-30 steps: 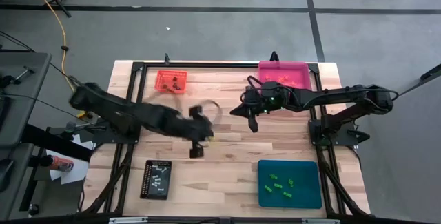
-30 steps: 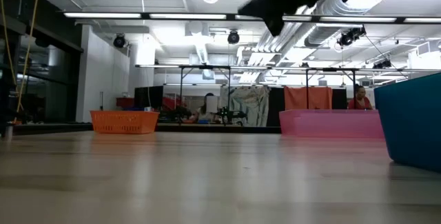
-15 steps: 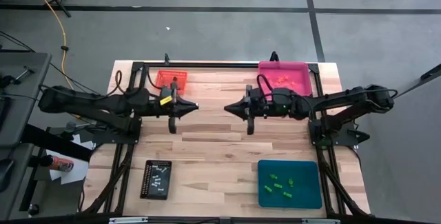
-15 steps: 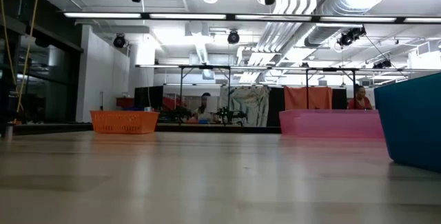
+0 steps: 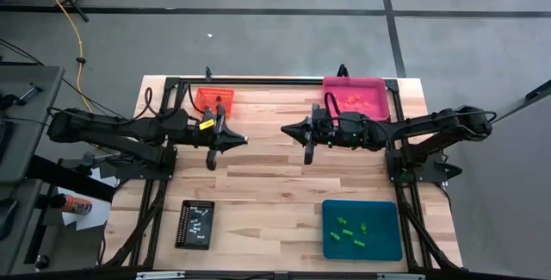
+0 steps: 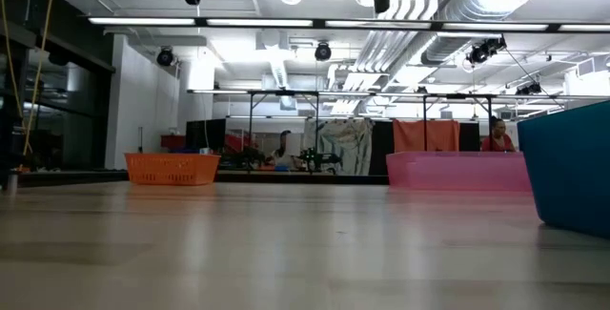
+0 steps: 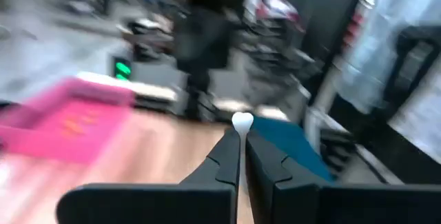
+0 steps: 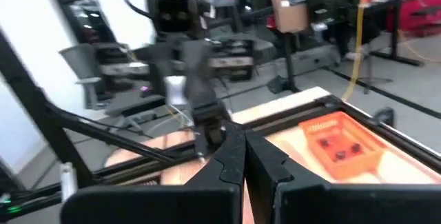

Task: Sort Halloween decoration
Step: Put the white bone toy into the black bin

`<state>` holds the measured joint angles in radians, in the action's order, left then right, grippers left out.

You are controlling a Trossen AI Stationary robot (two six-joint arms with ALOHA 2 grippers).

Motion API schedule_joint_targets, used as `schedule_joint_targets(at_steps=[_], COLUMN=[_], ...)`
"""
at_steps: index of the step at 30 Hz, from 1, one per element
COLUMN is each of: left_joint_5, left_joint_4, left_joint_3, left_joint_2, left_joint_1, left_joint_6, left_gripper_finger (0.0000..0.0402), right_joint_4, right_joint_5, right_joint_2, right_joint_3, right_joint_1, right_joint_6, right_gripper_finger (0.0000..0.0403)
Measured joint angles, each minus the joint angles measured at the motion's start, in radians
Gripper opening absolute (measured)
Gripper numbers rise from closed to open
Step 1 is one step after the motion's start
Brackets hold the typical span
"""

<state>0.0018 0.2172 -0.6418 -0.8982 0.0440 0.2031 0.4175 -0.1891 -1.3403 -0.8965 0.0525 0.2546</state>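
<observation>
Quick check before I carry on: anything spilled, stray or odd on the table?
No spills on the table. One oddity: a small white bit shows right at the tips of the shut left gripper, which hangs above mid-table. I cannot tell whether it is pinched there.

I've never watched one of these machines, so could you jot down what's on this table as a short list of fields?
Left gripper: shut, pinching a tiny white trinket, raised mid-table
Right gripper: shut, empty, facing the left one
Orange plastic tray: dark brown trinkets
Pink plastic tray: orange trinkets
Teal plastic tray: bright green trinkets
Black tray: white trinkets
</observation>
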Motion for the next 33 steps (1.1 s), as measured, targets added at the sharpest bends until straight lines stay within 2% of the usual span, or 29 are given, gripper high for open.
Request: schedule_joint_targets(at_steps=[3, 5, 8, 12, 16, 21, 24, 28, 33], left_joint_5=[0.063, 0.051, -0.055, -0.194, -0.280, -0.258, -0.253, -0.269, -0.270], left_joint_4=[-0.203, -0.379, -0.578, -0.763, -0.843, -0.850, -0.868, -0.929, -0.977], left_joint_3=[-0.080, -0.142, -0.225, -0.300, -0.309, -0.302, -0.302, -0.302, -0.302], left_joint_2=[0.007, 0.001, -0.023, -0.088, -0.209, -0.420, -0.526, -0.615, -0.665], left_joint_1=[0.057, 0.128, 0.273, 0.511, 0.728, 0.916, 0.982, 1.000, 0.980], left_joint_6=[0.003, 0.009, 0.053, 0.172, 0.366, 0.579, 0.634, 0.658, 0.577], left_gripper_finger=[0.0000, 0.0000, 0.0000, 0.0000, 0.0000, 0.0000, 0.0000, 0.0000, 0.0000], right_joint_4=[-0.038, -0.079, -0.146, -0.200, -0.242, -0.310, -0.339, -0.351, -0.351], right_joint_5=[-0.021, -0.021, 0.000, 0.030, 0.044, 0.048, 0.047, 0.047, 0.047], right_joint_2=[0.000, 0.000, 0.000, 0.000, 0.000, -0.001, -0.001, -0.001, -0.001], right_joint_3=[0.000, 0.000, 0.000, 0.000, 0.000, 0.000, 0.000, 0.000, 0.000], right_joint_1=[0.000, 0.000, 0.006, 0.024, 0.045, 0.061, 0.061, 0.061, 0.061], right_joint_6=[0.033, 0.059, 0.060, 0.047, 0.004, -0.001, 0.000, 0.002, 0.002], right_gripper_finger=[0.0000, 0.0000, 0.0000, 0.0000, 0.0000, 0.0000, 0.0000, 0.0000, 0.0000])
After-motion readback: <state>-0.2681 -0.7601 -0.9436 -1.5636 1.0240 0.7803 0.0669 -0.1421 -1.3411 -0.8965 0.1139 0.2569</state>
